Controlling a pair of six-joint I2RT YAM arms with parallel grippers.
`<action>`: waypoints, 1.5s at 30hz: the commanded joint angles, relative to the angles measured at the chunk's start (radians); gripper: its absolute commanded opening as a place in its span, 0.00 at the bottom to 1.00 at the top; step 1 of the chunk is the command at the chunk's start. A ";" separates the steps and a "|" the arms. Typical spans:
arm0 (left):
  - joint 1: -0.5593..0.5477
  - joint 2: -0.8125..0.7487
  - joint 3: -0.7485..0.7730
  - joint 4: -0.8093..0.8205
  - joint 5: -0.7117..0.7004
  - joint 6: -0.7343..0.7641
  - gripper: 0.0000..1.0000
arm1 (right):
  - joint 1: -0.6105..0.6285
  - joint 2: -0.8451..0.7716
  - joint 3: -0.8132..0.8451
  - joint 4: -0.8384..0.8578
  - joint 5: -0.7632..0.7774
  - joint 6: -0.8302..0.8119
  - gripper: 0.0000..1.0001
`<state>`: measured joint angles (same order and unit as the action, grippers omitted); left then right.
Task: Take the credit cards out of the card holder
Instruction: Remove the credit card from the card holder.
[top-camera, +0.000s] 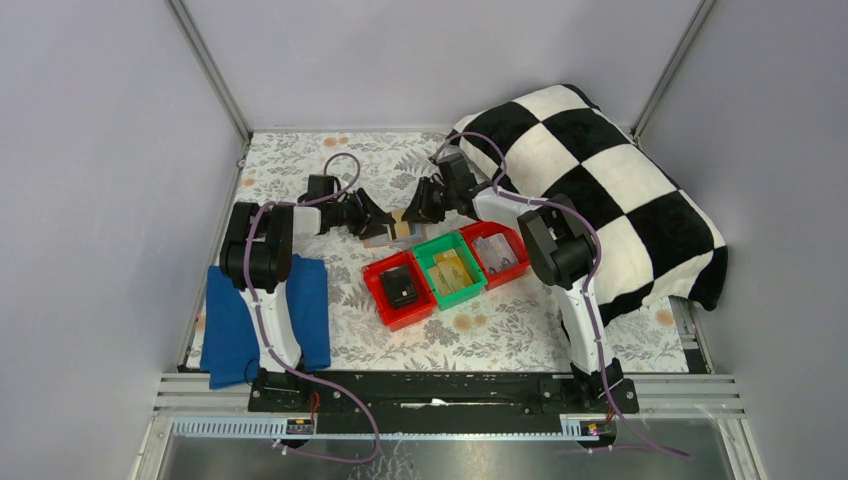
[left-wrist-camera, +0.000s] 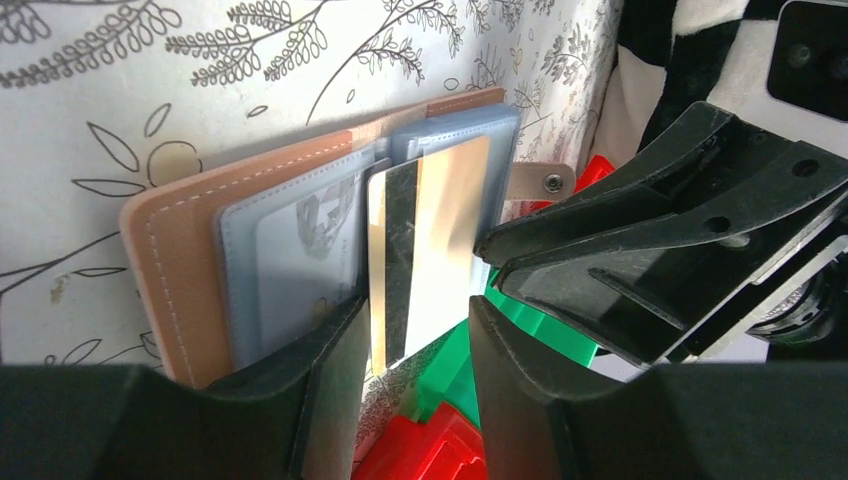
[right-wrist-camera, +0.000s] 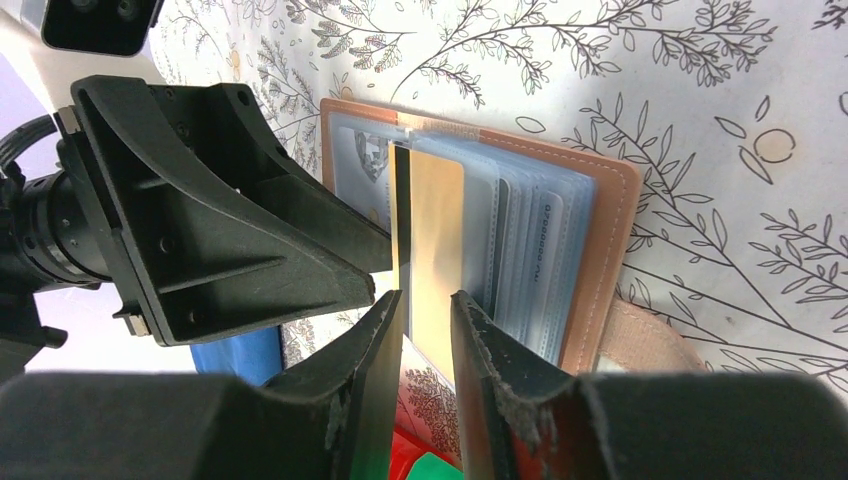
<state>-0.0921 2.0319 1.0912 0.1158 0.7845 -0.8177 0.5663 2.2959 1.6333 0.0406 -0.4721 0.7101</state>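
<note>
Card holder (left-wrist-camera: 180, 260) lies open at 12 o'clock of left red bin (top-camera: 385, 310). Left gripper (left-wrist-camera: 420, 315) and right gripper (right-wrist-camera: 427, 300): fingers apart astride gold card (right-wrist-camera: 437, 230); clamping cannot be told

Left arm (top-camera: 262, 250) and right arm (top-camera: 555, 245) both reach toward the middle of the tabletop (top-camera: 300, 165). Left gripper (top-camera: 387, 227) and right gripper (top-camera: 409, 214) face each other almost tip to tip, each with its fingers narrowly apart.

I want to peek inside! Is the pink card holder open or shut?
Open. The card holder lies spread flat, its clear sleeves showing, and a gold card sticks out.
</note>
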 joint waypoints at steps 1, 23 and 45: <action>-0.022 0.023 -0.048 0.129 0.043 -0.056 0.45 | 0.020 0.035 0.005 -0.004 -0.021 0.004 0.32; -0.014 -0.022 -0.056 0.130 0.017 -0.086 0.00 | 0.023 0.030 0.002 -0.008 -0.026 0.002 0.32; 0.057 -0.188 0.013 -0.223 -0.073 0.139 0.00 | 0.012 -0.071 -0.031 -0.062 0.024 -0.051 0.37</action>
<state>-0.0494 1.9244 1.0573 -0.0399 0.7525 -0.7494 0.5770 2.2936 1.6268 0.0349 -0.4824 0.6895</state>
